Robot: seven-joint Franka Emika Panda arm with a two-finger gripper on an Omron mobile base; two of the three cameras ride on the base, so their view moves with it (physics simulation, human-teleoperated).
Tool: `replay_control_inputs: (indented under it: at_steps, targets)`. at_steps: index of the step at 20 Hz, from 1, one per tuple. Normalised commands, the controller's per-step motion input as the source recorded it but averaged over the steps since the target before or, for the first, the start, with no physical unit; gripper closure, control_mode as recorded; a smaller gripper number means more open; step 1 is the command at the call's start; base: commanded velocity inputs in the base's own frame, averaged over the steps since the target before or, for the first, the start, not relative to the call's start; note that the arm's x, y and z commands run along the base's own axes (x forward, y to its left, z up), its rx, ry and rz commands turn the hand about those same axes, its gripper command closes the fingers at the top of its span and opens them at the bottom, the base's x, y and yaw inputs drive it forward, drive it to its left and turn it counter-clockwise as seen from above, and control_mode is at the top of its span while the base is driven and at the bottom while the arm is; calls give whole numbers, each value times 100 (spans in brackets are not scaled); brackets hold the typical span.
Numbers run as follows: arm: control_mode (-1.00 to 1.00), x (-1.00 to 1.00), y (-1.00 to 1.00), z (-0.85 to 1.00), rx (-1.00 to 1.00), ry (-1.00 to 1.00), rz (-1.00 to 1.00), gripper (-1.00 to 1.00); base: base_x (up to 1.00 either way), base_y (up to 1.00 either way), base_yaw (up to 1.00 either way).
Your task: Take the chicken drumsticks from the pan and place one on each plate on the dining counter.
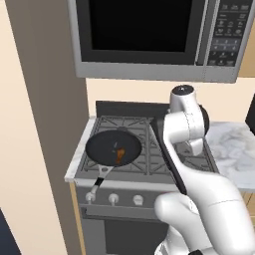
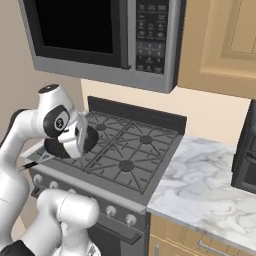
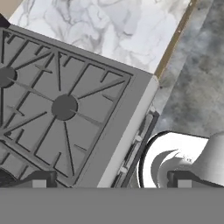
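The round black pan [image 1: 113, 148] sits on the stove's front left burner, its long handle [image 1: 101, 175] pointing toward the stove's front edge. An orange-brown chicken drumstick [image 1: 119, 157] lies in the pan near its front rim. In the right base view my hand [image 2: 75, 139] hovers above the stove and covers part of the pan [image 2: 52, 148]. My gripper [image 3: 111, 181] is open, with nothing between its fingertips [image 3: 40, 179]. It looks down on the right-hand burners [image 3: 64, 106]. The plates and the dining counter are out of view.
A microwave [image 1: 149, 35] hangs low over the stove [image 2: 125, 165]. A marble counter [image 2: 210, 190] adjoins the stove on the right, with a dark appliance [image 2: 247, 155] at its far end. A tall tan panel [image 1: 40, 99] borders the stove's left side.
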Motion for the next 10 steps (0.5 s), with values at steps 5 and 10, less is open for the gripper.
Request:
replay_control_inputs:
  at_steps: [5, 10]
  targets:
    - [-100, 0, 48, 0, 0, -6, 22, -100, 0, 0, 0]
    - [-100, 24, 54, 0, 0, 0, 35, -100, 0, 0, 0]
